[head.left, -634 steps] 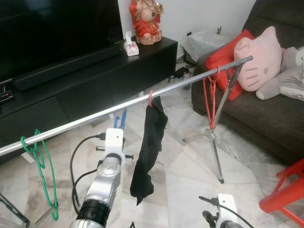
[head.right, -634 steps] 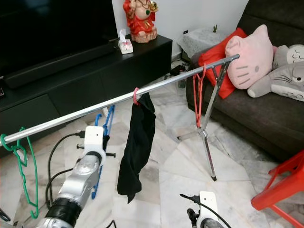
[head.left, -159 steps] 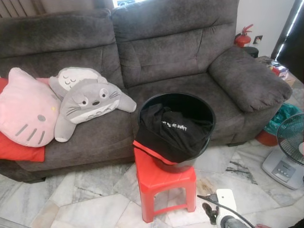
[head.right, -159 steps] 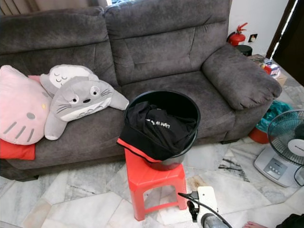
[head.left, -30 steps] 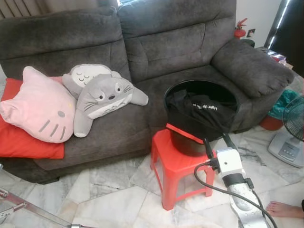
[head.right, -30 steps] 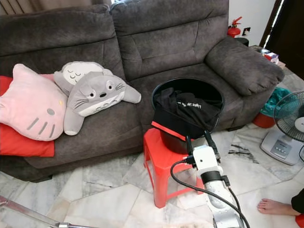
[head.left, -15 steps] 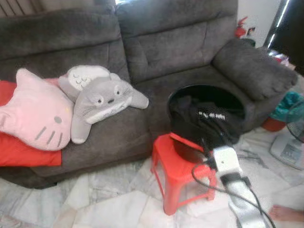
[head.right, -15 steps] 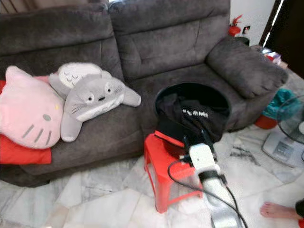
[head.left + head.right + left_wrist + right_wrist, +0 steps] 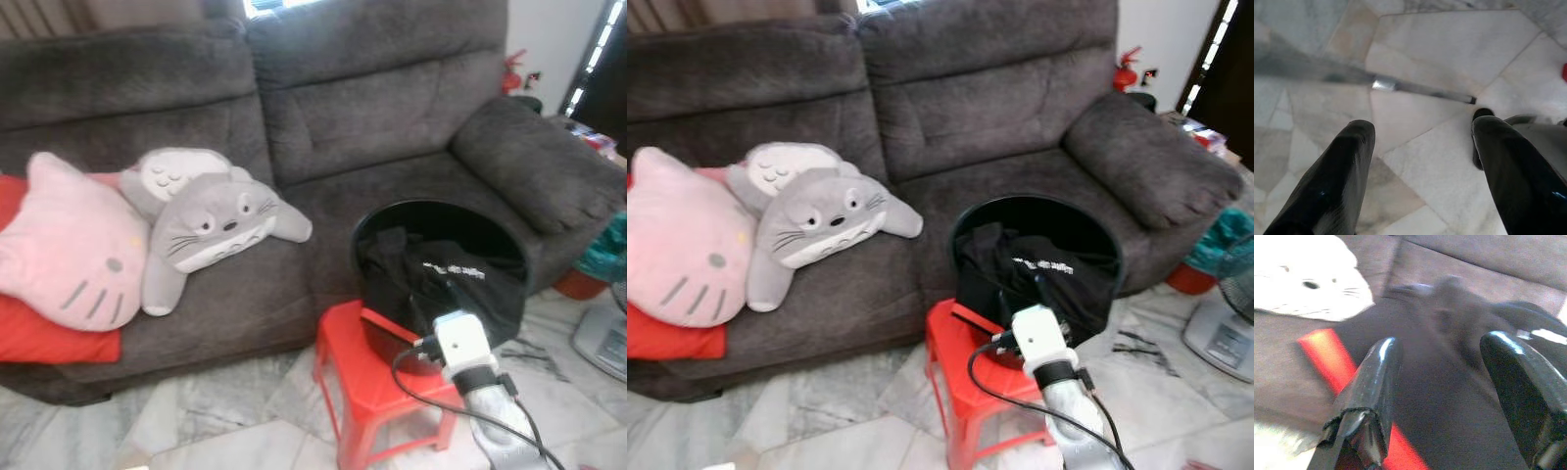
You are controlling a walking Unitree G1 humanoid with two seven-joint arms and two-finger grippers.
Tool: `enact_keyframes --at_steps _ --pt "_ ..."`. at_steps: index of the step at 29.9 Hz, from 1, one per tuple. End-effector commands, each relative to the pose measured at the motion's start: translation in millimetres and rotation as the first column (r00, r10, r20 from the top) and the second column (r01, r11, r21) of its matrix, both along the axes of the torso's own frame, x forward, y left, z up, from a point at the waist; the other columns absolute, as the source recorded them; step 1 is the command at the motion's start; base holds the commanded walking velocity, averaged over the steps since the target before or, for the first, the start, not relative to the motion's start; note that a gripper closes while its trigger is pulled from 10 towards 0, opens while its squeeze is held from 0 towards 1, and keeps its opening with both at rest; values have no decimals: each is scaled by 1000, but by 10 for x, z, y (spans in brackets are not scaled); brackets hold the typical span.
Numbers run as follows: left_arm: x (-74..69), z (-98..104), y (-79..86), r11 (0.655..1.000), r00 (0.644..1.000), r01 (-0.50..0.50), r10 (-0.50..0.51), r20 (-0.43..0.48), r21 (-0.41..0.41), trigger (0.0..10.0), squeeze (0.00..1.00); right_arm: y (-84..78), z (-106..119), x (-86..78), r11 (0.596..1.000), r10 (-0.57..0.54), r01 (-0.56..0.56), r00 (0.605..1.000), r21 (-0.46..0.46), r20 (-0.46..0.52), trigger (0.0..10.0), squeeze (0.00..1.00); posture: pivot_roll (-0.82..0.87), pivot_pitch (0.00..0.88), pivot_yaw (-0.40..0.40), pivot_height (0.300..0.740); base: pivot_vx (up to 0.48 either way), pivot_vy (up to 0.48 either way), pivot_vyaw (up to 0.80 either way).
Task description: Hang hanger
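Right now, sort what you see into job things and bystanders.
Job: right gripper, open over the black garment; black bucket; red stool.
Bystanders: pink cat pillow, grey plush, sofa, fan, left gripper.

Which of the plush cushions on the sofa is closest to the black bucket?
The grey cat-like plush; the pink cat-face cushion lies beyond it, farther from the black bucket.

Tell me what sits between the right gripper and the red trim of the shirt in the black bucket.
Nothing visible. The right gripper, fingers open, hovers at the black bucket on the red stool. The red trim runs along the black shirt's edge, near the gripper.
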State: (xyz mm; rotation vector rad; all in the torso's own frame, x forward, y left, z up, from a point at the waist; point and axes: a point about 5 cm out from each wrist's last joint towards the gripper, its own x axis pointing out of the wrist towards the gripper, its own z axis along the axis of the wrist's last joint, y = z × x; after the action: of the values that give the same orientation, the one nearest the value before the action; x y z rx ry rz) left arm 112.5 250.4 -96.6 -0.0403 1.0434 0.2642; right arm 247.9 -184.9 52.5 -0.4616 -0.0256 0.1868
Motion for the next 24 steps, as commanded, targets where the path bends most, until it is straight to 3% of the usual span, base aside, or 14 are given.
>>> enact_keyframes --at_steps 1,6,12,15,16,24 --pt "-18 1 29 1000 1000 17 -16 -17 13 10000 0 36 50 -7 999 35 -35 999 -17 10 10000 0 -244 0 122 740 0 0 0" --pt "5 8 32 1000 1000 26 -25 -16 13 10000 0 17 80 -70 993 82 -83 997 -86 -12 10000 0 -268 0 129 740 0 0 0" --pt "52 22 36 1000 1000 16 -16 -7 19 10000 0 -24 -15 -59 968 104 -129 987 -215 -124 10000 0 -270 0 126 740 0 0 0" --pt "72 27 35 1000 1000 16 -16 -3 20 10000 0 12 -70 -43 941 144 -189 974 -280 -175 10000 0 -267 0 123 740 0 0 0" --pt "82 29 32 1000 1000 15 -15 -2 21 10000 0 56 -96 -45 913 191 -248 961 -324 -199 10000 0 -265 0 121 740 0 0 0" --pt "106 27 8 1000 1000 8 -8 0 15 10000 0 97 -157 -65 874 240 -333 929 -353 -281 10000 0 -275 0 114 740 0 0 0"
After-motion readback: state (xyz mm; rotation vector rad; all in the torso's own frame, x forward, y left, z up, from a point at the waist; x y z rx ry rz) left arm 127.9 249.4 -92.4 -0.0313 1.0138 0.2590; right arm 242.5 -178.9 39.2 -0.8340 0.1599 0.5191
